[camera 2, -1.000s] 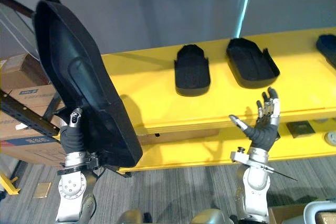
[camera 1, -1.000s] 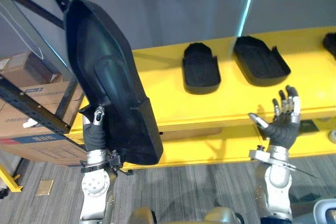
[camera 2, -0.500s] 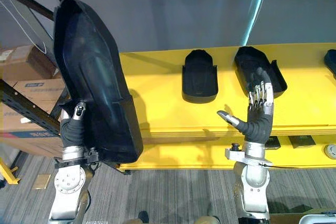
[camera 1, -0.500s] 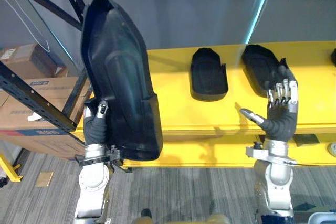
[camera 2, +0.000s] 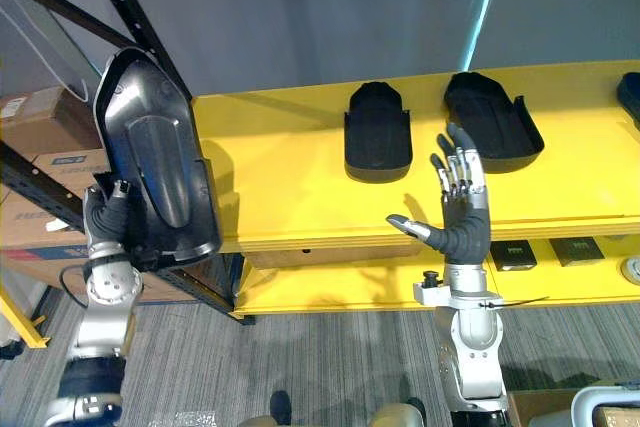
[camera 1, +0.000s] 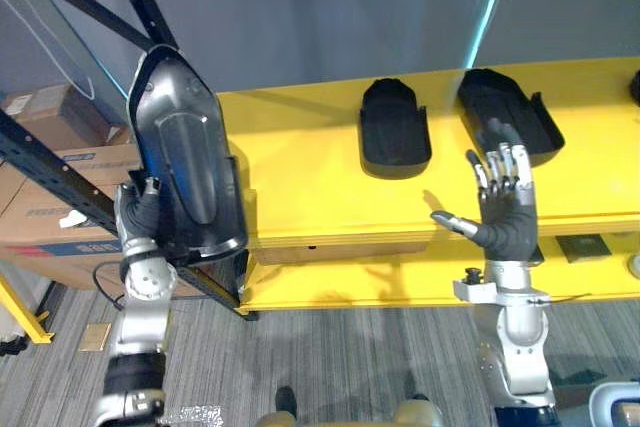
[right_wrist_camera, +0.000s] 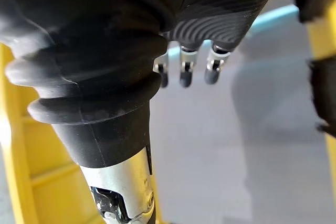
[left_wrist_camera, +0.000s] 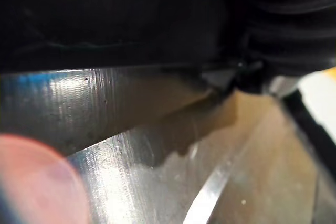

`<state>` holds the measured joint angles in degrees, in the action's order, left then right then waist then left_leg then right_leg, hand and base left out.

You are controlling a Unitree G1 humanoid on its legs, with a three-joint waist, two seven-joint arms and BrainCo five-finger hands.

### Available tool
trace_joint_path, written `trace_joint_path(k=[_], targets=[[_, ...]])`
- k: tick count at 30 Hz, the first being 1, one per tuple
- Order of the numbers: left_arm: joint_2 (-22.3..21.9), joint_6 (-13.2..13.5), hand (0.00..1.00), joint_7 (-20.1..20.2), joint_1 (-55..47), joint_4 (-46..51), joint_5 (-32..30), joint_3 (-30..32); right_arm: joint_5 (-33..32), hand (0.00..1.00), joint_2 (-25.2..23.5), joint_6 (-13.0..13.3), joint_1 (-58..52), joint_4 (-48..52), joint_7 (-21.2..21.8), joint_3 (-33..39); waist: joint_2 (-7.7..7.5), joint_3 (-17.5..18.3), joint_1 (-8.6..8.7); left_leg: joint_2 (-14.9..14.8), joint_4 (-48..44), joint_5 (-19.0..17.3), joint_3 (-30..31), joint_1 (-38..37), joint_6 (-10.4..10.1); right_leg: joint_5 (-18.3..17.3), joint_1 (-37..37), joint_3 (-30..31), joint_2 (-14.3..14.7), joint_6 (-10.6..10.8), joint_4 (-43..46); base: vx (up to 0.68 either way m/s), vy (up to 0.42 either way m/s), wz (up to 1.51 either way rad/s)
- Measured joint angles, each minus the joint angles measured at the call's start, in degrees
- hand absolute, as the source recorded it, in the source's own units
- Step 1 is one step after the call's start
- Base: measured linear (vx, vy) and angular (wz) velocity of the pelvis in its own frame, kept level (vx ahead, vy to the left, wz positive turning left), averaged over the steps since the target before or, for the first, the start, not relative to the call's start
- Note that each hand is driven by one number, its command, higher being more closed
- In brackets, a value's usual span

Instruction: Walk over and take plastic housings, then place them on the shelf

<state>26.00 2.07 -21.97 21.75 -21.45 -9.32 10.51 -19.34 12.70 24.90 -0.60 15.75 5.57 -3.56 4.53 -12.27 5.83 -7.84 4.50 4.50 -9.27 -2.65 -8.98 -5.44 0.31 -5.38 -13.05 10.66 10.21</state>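
A large glossy black plastic housing (camera 1: 185, 172) stands upright at the left end of the yellow shelf (camera 1: 310, 187), its hollow side toward me. My left hand (camera 1: 138, 209) grips its lower left edge, thumb curled over the rim. Two smaller black housings (camera 1: 395, 127) (camera 1: 508, 117) lie on the shelf top further back. My right hand (camera 1: 502, 209) is raised in front of the shelf's front edge, fingers straight and spread, holding nothing. The left wrist view shows the housing's dark shiny surface (left_wrist_camera: 105, 108) very close.
A dark metal rack (camera 1: 60, 172) with a diagonal brace stands at the left, cardboard boxes (camera 1: 45, 217) stacked on and behind it. A teal upright (camera 1: 485, 7) rises behind the shelf. Small dark parts (camera 2: 515, 253) lie on the lower shelf level. Grey floor lies below.
The left hand has carried the big housing away from me and to the left, toward the shelf's left end. The right hand stays raised and open. The view has shifted.
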Motion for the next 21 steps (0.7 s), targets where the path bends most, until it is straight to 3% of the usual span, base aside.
trace_joint_path(k=[2, 6, 10, 13, 15, 21], targets=[[1.45, -0.29, 1.0, 0.07, 4.06, -3.22, 0.53, -1.91, -2.0, 0.0, 0.6, -0.57, 1.1, 0.01, 1.57, -1.8, 0.39, -0.22, 0.22, 0.12, -0.01, 0.16, -0.66, 0.46, 0.21, -0.02, -1.3, 0.97, -0.05, -0.01, 0.51, 0.0, 0.002, -0.15], [3.08, -1.56, 1.0, 0.89, 13.01, -12.09, 4.68, -4.8, -2.16, 0.0, 2.22, -1.28, 3.55, 1.57, 3.86, -6.75, 1.79, -2.86, 2.52, 0.4, -0.02, 0.44, -1.14, 0.77, 0.55, -0.16, -2.46, 1.88, -0.28, -0.02, 1.55, -0.01, 0.003, -0.07], [3.31, -3.54, 1.0, 2.95, 17.45, -18.13, 7.01, -6.6, -2.39, 0.0, 4.16, -2.85, 4.7, 3.39, 5.68, -8.45, 1.89, -4.64, 3.22, 0.39, -0.17, 0.45, -2.73, 1.01, 0.56, -0.98, -4.86, 3.76, -0.18, -0.1, 3.73, -0.03, -0.007, -0.18], [3.81, -7.67, 1.0, 5.05, 21.35, -23.01, 7.28, -7.43, -3.1, 0.0, 5.0, -4.05, 6.06, 4.22, 6.92, -9.68, 1.62, -6.43, 4.59, 0.36, -0.69, 0.61, -3.02, 2.6, 0.5, -1.22, -7.12, 4.29, -0.16, -0.13, 5.23, -0.01, -0.006, -0.01], [4.99, -10.68, 1.0, 5.7, 23.92, -25.53, 7.34, -7.46, -3.45, 0.0, 5.77, -5.09, 6.84, 4.94, 7.11, -11.22, 1.4, -8.3, 4.63, 0.31, -1.07, 0.62, -3.9, 3.09, 0.51, -1.28, -8.61, 5.42, 0.01, -0.23, 6.2, -0.04, -0.014, -0.15], [9.47, -13.65, 1.0, 7.21, 27.43, -28.3, 9.62, -7.4, -3.42, 0.0, 6.48, -5.14, 7.73, 6.66, 6.98, -13.65, 1.19, -10.74, 5.77, 0.18, -1.15, 1.07, -4.0, 4.88, 0.48, -1.39, -10.93, 5.72, 0.13, -0.43, 7.44, -0.01, -0.006, -0.02]])
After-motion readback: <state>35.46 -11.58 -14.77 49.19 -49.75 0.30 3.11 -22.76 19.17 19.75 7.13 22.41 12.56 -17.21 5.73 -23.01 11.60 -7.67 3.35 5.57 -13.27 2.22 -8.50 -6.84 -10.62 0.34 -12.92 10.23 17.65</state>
